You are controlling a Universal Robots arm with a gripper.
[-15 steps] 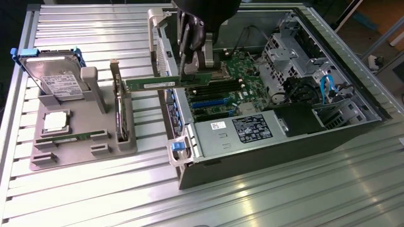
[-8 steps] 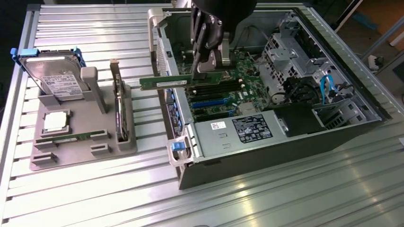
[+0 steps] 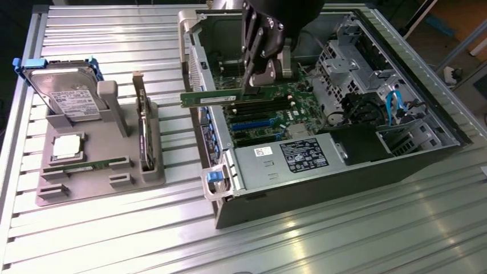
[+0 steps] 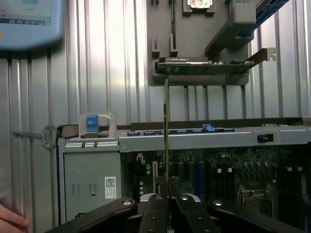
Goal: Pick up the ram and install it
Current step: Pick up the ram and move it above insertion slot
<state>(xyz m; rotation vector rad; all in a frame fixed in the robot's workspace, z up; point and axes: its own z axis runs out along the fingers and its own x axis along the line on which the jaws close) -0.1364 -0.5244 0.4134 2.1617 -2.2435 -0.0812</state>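
Note:
The ram (image 3: 216, 97) is a long green stick held level and edge-up above the open computer case (image 3: 396, 165). My gripper (image 3: 256, 81) is shut on it near the middle, coming down from the top of the exterior view. One end of the stick reaches out past the case's wall towards the exterior view's left. It hangs just over the black memory slots (image 3: 266, 107) on the motherboard. In the wrist view the ram (image 4: 166, 126) shows edge-on as a thin line rising from between my closed fingers (image 4: 154, 211).
A grey fixture (image 3: 99, 185) on the exterior view's left holds a hard drive (image 3: 68, 94), a processor (image 3: 67, 146), a second green stick (image 3: 80, 166) and a dark expansion card (image 3: 145, 134). A hand (image 4: 9, 218) and a pendant (image 4: 29, 24) appear in the wrist view.

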